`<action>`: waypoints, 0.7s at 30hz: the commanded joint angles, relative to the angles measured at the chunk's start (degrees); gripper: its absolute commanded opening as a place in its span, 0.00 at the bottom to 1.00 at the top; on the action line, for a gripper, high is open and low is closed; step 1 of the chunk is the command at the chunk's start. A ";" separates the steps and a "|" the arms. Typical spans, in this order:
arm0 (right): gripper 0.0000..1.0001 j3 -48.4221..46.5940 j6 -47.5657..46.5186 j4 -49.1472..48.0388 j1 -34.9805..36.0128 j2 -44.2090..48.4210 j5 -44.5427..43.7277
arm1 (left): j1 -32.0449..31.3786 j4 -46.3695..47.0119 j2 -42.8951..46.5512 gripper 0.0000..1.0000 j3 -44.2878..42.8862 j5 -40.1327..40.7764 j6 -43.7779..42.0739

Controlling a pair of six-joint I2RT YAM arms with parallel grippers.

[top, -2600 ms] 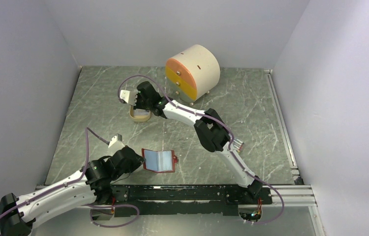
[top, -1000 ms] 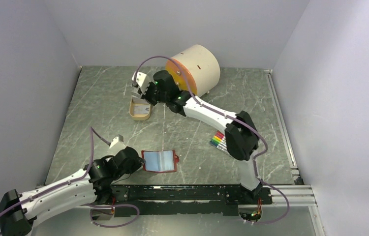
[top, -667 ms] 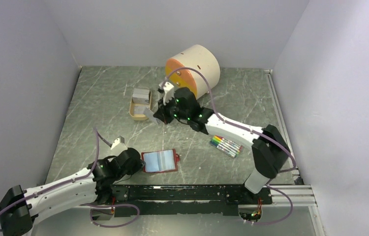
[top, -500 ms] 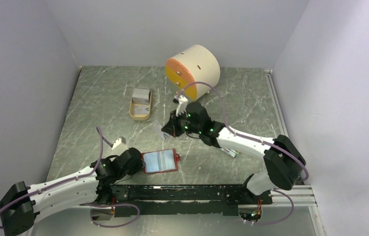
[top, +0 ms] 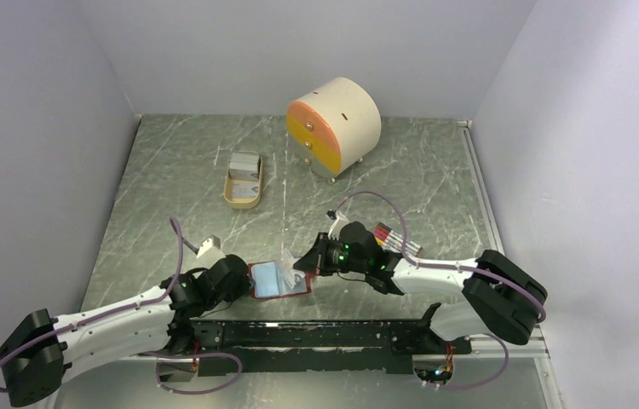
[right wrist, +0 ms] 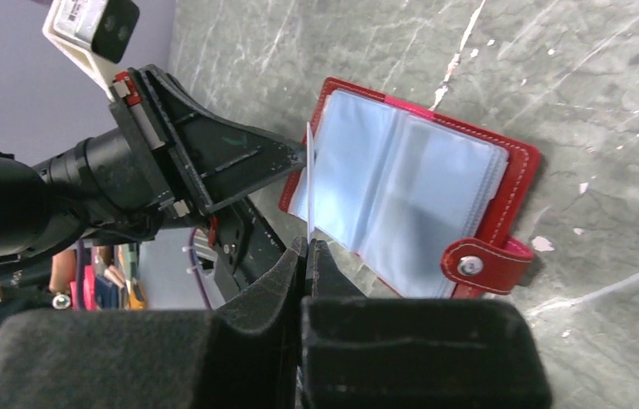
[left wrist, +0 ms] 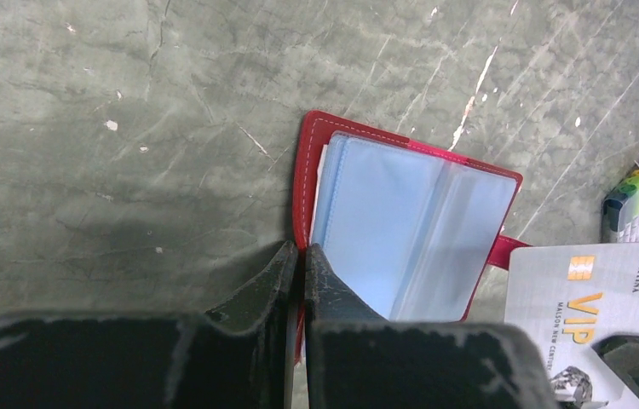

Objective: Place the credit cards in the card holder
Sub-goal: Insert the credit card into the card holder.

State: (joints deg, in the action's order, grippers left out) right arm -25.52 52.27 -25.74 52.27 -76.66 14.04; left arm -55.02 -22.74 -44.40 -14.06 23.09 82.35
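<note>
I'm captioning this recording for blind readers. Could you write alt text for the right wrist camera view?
The right fingers pinch a thin card, seen edge-on, over the left page of an open red wallet with pale blue pockets, lying on a grey marbled table. The left fingers grip the wallet's left edge, and the snap tab sticks out at lower right.

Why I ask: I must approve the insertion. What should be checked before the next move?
1. The card holder lies open, pockets up: ok.
2. The left fingers shut on its red edge: ok.
3. The right fingers shut on a credit card: ok.
4. Card lined up with a pocket mouth: cannot tell.
5. Card inside a pocket: not ok, not yet in.
</note>
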 commanded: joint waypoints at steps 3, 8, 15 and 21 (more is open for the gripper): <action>0.00 2.40 4.38 -5.53 1.09 -1.78 -5.69 | -0.36 1.65 -1.29 0.09 -0.28 -0.80 -0.87; 0.00 2.38 4.11 -8.32 1.16 -5.68 -5.69 | -0.37 2.23 -1.27 0.09 0.00 -1.00 -0.96; 0.00 2.93 4.61 -11.12 1.14 -9.28 -5.84 | -0.35 2.26 -1.74 0.09 -0.44 -1.32 -1.31; 0.00 3.42 4.75 -13.55 1.08 -11.69 -5.08 | -0.39 2.26 -1.56 0.09 -0.52 -1.29 -1.49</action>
State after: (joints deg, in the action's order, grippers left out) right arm -22.79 56.45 -35.18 53.28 -86.54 9.37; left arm -55.02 -20.75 -45.87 -14.06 22.50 81.84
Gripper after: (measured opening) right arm 0.010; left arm 0.096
